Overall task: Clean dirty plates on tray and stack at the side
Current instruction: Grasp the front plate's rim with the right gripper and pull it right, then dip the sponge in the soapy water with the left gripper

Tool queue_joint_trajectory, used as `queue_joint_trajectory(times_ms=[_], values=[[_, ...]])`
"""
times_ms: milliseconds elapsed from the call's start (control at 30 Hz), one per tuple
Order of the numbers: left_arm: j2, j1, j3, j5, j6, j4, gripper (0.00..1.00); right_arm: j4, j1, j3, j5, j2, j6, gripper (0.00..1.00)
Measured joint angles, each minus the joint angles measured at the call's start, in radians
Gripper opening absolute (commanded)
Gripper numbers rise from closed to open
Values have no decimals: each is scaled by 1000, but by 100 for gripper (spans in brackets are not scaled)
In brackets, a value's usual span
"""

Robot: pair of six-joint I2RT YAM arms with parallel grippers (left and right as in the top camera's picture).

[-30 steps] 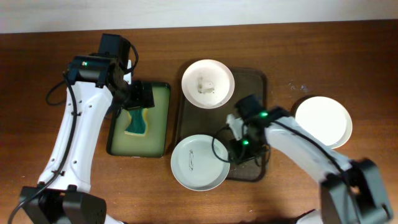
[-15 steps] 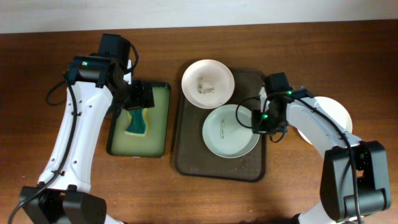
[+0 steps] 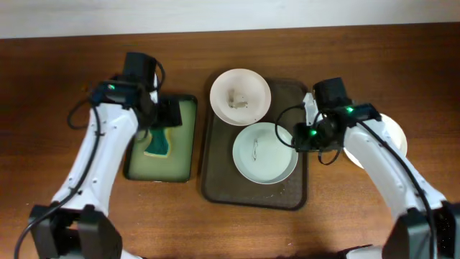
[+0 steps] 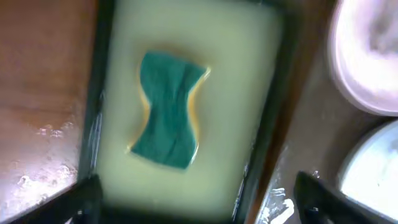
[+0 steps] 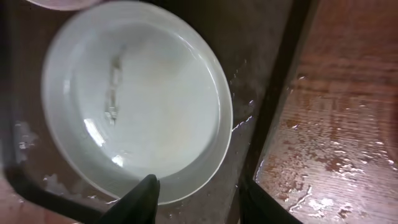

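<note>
- Brown wooden table point(image 3: 57, 57) fills the overhead view, with a strip of pale wall point(image 3: 215, 14) along its far edge.
- The big brown tray point(image 3: 215, 173) lies in the middle of the table.
- The far plate point(image 3: 240, 97) sits at the tray's far left corner, overhanging the rim, with brownish smears in its centre.
- The middle plate point(image 3: 265, 152) lies flat inside the tray, just beside the far plate, with a thin grey smear in its centre.
- The side plate point(image 3: 392, 129) lies on the table to the right of the tray, partly hidden by the right arm.
- The right gripper point(image 3: 297, 137) hangs at the right edge of the middle plate.
- In the right wrist view, the right gripper point(image 5: 199, 202) has its jaws apart. One finger point(image 5: 144, 194) is over the plate's rim, and the other is out over the tray's edge.
- The jaws are not pinching the middle plate point(image 5: 137, 99).
- Water drops shine on the bare wood beside the tray.
- A small green tray point(image 3: 188, 101) with a pale inside lies left of the big tray and holds a teal sponge point(image 3: 158, 142).
- The left gripper point(image 3: 164, 115) hovers over the small tray.
- In the left wrist view, the left gripper point(image 4: 199, 199) has its jaws spread wide and holds nothing. The sponge point(image 4: 169, 110) lies below them, untouched.
</note>
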State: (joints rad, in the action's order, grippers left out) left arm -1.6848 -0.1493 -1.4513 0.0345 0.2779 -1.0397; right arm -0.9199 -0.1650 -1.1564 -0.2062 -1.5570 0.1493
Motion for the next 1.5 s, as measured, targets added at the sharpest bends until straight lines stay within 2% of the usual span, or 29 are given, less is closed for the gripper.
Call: queue_joint_trajectory(times_ms=[33,167,200,267,300,333,367,400,467,500,567,667,700,800,900,933,1133,1267,1400,1500], values=[[0,0,116,0,-10,109,56,-9,0,-3,-3,21,-1,44],[-10,0,367,8,-53,422,54,-44,0,-6,-10,27,-3,44],[-10,0,414,18,-55,478,50,-47,0,-6,-12,27,-4,44],[-10,1,488,48,-56,557,26,-53,0,-6,-14,27,-4,44],[-10,5,492,59,-57,565,23,-55,0,-6,-16,27,-4,44],[-10,12,493,64,-55,567,26,-55,0,-6,-17,27,-4,44],[-10,19,493,68,-55,566,39,-54,0,-6,-17,27,-4,44],[-10,22,493,66,-54,562,48,-55,0,-6,-17,27,-4,44],[-10,22,474,34,-53,506,61,-64,0,-6,-18,27,-4,44],[-9,22,440,18,-53,439,66,-68,0,-6,-20,27,-3,44],[-9,23,376,6,-56,354,66,-69,0,-6,-20,27,-4,44],[-8,23,279,19,-53,341,59,-71,0,-6,-20,27,-4,44],[-10,23,278,34,-53,340,53,-71,0,-6,-20,27,-4,44],[-80,23,278,63,-51,349,27,-70,0,-6,-20,27,-4,44],[-196,23,277,78,-55,371,25,-70,0,-6,-21,27,-4,44],[-197,23,276,78,-54,372,0,-69,0,-6,-20,27,-4,44],[-201,25,254,78,-54,343,0,-71,40,-6,0,27,53,56],[-225,26,110,67,-55,132,0,-71,138,-6,-22,11,37,56],[-225,21,-33,66,-55,63,0,-83,139,-6,-96,-45,-47,56],[-225,18,-42,66,-55,31,0,-80,136,-6,-111,-49,-64,56]])
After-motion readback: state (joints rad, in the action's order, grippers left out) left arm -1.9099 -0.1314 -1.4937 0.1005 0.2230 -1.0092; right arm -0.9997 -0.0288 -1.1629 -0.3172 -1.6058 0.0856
